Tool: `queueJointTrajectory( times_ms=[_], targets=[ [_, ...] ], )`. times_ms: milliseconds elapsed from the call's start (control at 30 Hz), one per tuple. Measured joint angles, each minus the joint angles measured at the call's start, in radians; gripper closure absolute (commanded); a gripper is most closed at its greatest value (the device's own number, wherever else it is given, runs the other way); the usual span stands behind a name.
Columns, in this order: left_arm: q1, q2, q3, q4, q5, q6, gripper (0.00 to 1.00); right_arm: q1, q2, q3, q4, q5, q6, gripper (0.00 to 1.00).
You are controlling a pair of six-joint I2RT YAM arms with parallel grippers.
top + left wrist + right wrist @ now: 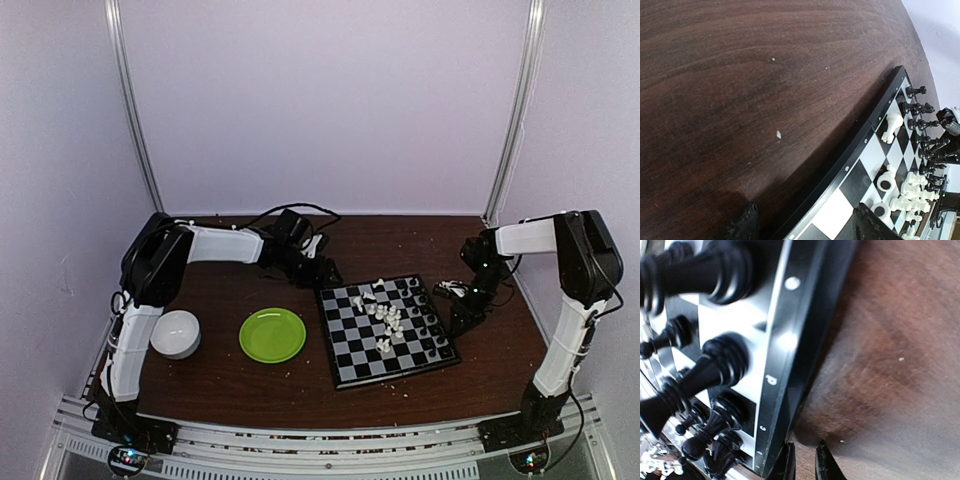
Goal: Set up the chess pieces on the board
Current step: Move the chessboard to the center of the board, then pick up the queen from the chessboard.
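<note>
The board (pixel 345 345) lies right of centre on the table. Several white chess pieces (pixel 390 318) lie jumbled in its middle, and black ones (pixel 428 318) stand along its right side. My left gripper (pixel 325 272) hovers open at the board's far-left corner. In the left wrist view, its fingertips (pixel 745 225) straddle the board's black border (pixel 860 145), with nothing between them. A white piece (pixel 891 127) lies on its side just ahead of them. My right gripper (pixel 462 316) is low by the board's right edge. Its fingers (pixel 787 462) are almost together on nothing, beside the border (pixel 777 355) and black pieces (pixel 715 370).
A round green plate (pixel 272 334) sits left of the board, and a white bowl (pixel 176 333) sits further left. Pale crumbs (pixel 778 133) dot the dark wood table. White walls and metal posts enclose the back and sides.
</note>
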Motion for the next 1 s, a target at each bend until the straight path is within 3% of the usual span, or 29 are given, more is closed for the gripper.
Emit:
queueJointTrajectory(
  times_ms=[300,533,800,1000],
  targets=[
    [-0.003,-0.002,0.008,-0.019,-0.018,0.022,0.33,0.012,-0.006,-0.006,0.0,0.01,-0.031,0.82],
    [-0.003,-0.07,0.008,-0.061,-0.045,0.04,0.33,-0.089,-0.029,-0.023,-0.008,-0.014,-0.047,0.78],
    [-0.02,-0.255,0.023,-0.148,-0.132,0.096,0.33,-0.177,-0.243,0.002,-0.036,0.044,-0.062,0.72],
    [-0.1,-0.372,0.023,-0.196,-0.269,0.23,0.36,-0.175,-0.43,0.104,-0.026,-0.016,-0.134,0.73]
  ],
)
